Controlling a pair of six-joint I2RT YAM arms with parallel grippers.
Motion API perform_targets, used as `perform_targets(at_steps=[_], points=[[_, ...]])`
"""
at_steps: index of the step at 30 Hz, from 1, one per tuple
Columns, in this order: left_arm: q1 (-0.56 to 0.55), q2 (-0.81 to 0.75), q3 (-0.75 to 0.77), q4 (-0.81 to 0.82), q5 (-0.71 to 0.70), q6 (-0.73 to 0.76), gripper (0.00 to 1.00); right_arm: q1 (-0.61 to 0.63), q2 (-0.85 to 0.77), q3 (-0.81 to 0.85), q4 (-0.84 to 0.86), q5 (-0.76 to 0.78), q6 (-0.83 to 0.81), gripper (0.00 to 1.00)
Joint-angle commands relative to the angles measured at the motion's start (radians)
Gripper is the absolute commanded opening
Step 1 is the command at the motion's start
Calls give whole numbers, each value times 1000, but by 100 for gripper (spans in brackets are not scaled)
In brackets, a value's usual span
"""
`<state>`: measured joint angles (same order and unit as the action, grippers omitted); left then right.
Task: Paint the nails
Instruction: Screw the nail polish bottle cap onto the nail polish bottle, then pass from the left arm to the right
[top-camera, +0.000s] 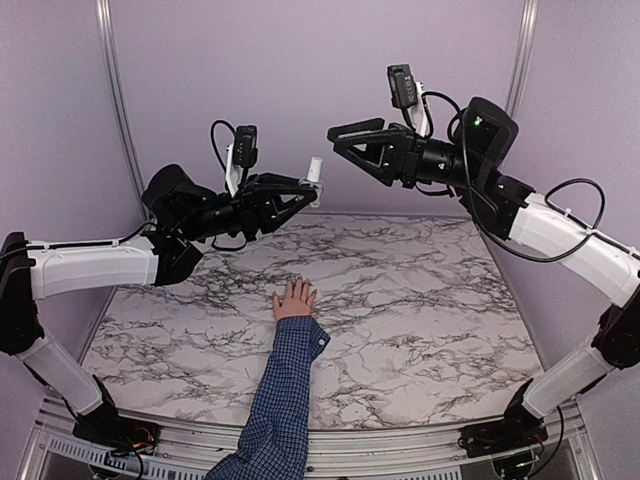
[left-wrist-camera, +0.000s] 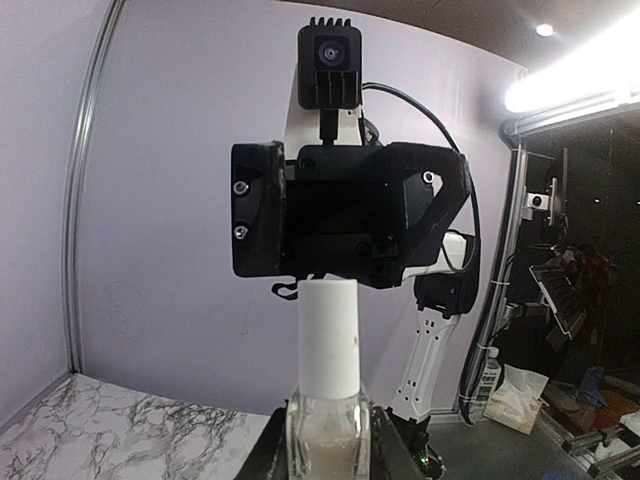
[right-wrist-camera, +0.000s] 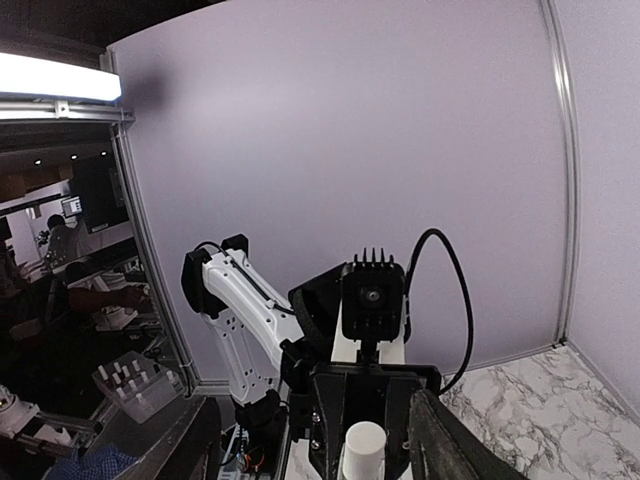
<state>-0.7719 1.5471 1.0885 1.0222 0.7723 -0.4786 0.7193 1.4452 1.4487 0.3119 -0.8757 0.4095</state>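
High above the table (top-camera: 420, 300), left gripper (top-camera: 305, 195) clamps the polish bottle (left-wrist-camera: 325, 440); right gripper (top-camera: 345, 148), jaws apart, should square onto the white cap (left-wrist-camera: 330, 335) before closing.

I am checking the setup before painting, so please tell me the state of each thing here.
left hand: shut on the polish bottle
polish bottle: held, white cap on
right hand: open, empty, facing the cap
small sleeved hand: flat on the table, fingers spread
nails: too small to tell if painted
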Motion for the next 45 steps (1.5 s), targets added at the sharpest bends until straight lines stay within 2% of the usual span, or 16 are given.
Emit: perform_targets(at_steps=[1,9,14,19,24,29,45], points=[[2,13,69,96,87,-73,0,5,-3,72,-41,-122,-67,61],[-5,39,111,96,154,-117,0,32,36,109,-114,-136,-129,56],[-7,53,124,96,162,-124,0,60,55,123,-151,-135,-170,47],[-6,59,129,96,169,-124,0,66,57,118,-151,-132,-173,35],[-6,59,130,96,165,-118,0,66,55,104,-153,-124,-167,16],[-3,47,115,95,135,-97,0,66,54,99,-151,-111,-155,0],[7,-42,40,-70,-140,168,0,66,59,128,-231,64,-140,0]])
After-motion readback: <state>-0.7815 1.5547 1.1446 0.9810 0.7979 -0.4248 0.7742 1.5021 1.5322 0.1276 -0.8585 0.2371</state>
